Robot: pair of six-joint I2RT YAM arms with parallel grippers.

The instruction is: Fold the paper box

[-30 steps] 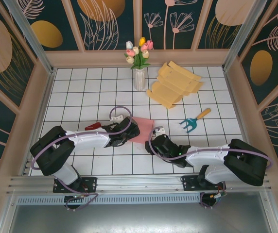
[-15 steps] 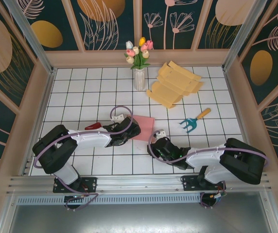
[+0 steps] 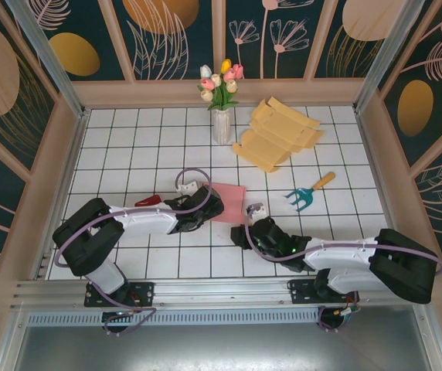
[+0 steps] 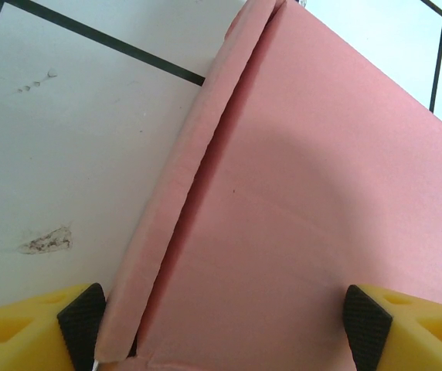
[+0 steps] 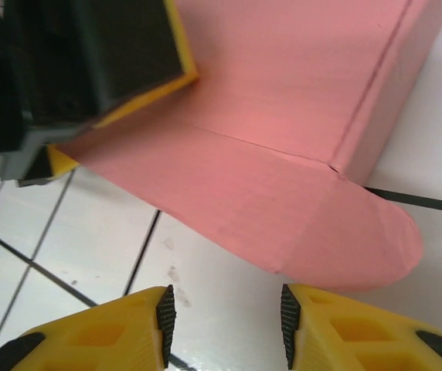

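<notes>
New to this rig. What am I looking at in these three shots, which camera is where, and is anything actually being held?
Two small robot arms are bolted at the near edge of a white tiled table, each ending in a two-finger gripper. The wide picture comes from a fixed camera above and behind them; the close-ups come from wrist cameras, so the yellow fingers at the bottom are each arm's own. On the table: a partly folded pink paper box, a vase of tulips, flat tan cardboard blanks, a teal hand rake and a small red object. The left gripper rests on the box, jaws wide. The right gripper is open and empty, just short of the box's rounded flap.
</notes>
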